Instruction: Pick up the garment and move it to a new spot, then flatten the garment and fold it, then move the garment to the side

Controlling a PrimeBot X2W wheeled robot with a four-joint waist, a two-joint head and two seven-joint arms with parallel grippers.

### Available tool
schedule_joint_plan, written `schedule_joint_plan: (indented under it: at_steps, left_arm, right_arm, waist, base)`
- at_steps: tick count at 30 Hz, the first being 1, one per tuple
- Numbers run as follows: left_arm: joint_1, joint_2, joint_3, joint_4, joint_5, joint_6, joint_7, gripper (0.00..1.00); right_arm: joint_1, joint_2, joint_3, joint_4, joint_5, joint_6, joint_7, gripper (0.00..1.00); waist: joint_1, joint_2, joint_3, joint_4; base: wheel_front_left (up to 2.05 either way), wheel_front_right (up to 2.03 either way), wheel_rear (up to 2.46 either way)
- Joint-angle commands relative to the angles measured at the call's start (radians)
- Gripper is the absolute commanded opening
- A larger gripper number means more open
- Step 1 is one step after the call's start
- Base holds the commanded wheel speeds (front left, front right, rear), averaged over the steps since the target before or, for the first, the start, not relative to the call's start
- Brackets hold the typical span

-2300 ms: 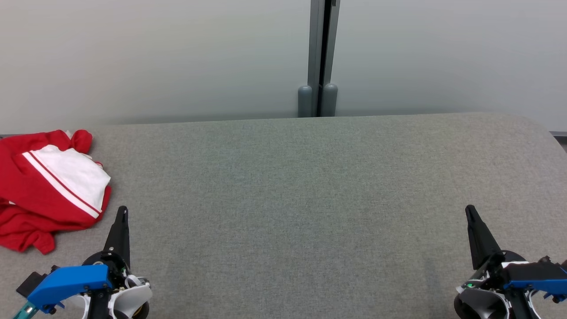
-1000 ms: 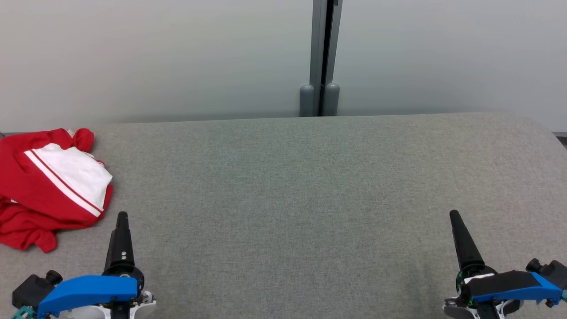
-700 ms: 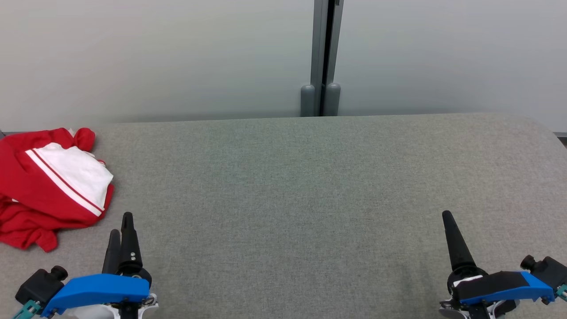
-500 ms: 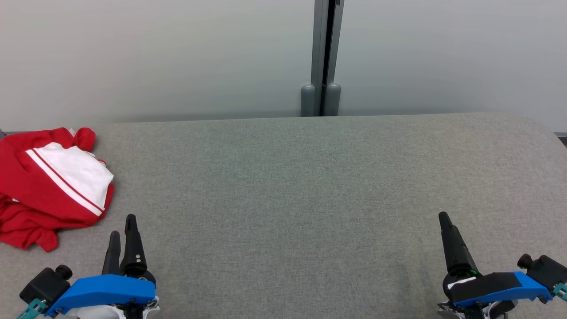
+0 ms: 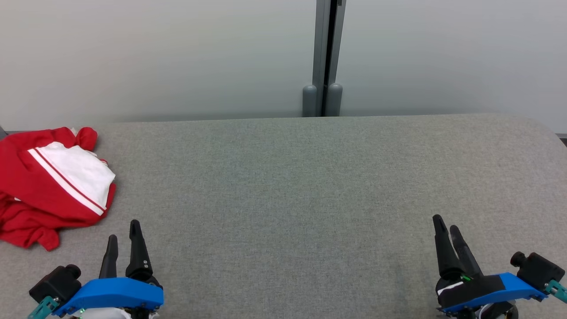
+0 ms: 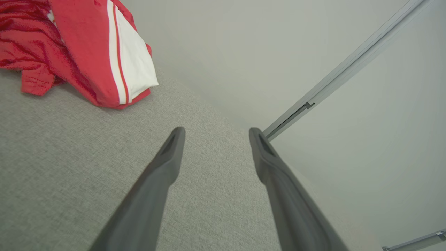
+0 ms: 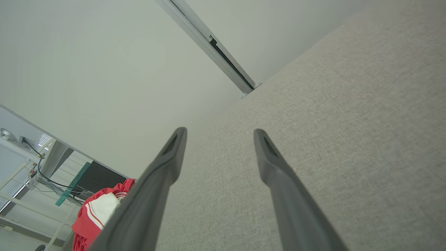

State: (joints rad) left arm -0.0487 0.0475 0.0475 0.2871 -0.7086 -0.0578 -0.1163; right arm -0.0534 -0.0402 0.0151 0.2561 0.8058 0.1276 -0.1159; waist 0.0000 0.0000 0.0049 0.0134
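Garment (image 5: 48, 186) is lying crumpled; we are holding left gripper (image 5: 123, 230) and right gripper (image 5: 445, 222) wide open, empty, every step awaiting.

Red garment (image 5: 48, 195) with a white panel edged by thin stripes. Lies crumpled in a loose heap at the far left of the grey table (image 5: 283, 199), white panel facing up, not folded.
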Motion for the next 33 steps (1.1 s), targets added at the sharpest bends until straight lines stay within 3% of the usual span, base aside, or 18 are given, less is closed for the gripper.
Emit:
schedule_joint_plan:
  at_steps: [1,33]
  left_arm:
    - [-0.025,0.008,-0.005,-0.009,0.034,0.003,-0.010,1.00]
    - [-0.024,0.010,-0.028,0.025,0.343,0.036,-0.087,1.00]
  right_arm:
    - [-0.010,-0.008,-0.001,-0.004,-0.035,0.003,-0.010,1.00]
    - [-0.023,-0.011,0.018,0.048,-0.367,0.004,-0.087,1.00]
  waist:
    - [0.0000,0.0000,0.000,0.000]
    - [0.0000,0.0000,-0.001,0.006]
  base:
    - [0.00,0.00,0.00]
    - [0.00,0.00,0.00]
